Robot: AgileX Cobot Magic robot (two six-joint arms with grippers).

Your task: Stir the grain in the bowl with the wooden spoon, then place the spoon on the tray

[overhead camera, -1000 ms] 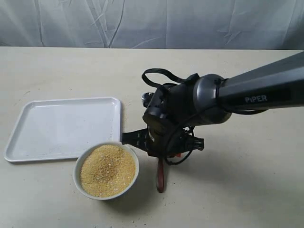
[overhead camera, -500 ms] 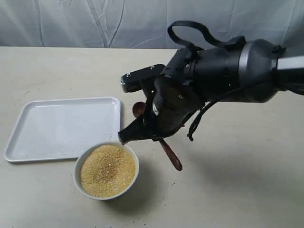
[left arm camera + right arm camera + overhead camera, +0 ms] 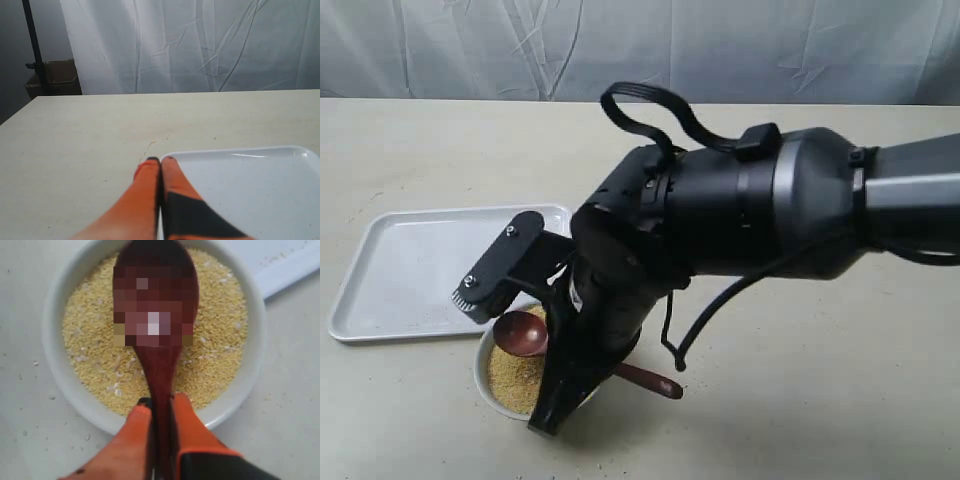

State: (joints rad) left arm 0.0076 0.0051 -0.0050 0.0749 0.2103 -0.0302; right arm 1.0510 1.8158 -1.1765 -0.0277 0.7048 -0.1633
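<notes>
My right gripper (image 3: pixel 160 402) is shut on the handle of the wooden spoon (image 3: pixel 157 315). The spoon's round head (image 3: pixel 522 333) hangs over the grain (image 3: pixel 215 357) in the white bowl (image 3: pixel 52 360), just above or touching it. In the exterior view the right arm covers most of the bowl (image 3: pixel 483 372), and the handle end (image 3: pixel 655 384) sticks out behind the wrist. The white tray (image 3: pixel 410 270) lies beside the bowl, far left. My left gripper (image 3: pixel 160 160) is shut with nothing in it, its tips well above the table; it does not show in the exterior view.
A pale curtain (image 3: pixel 640 45) closes off the far edge of the beige table (image 3: pixel 840 380). A few loose grains (image 3: pixel 35 362) lie on the table by the bowl. A dark stand and a box (image 3: pixel 52 80) are beyond the table in the left wrist view.
The right arm lifted the spoon off the table to the right of the bowl, swung left and turned, bringing the spoon head over the grain.
</notes>
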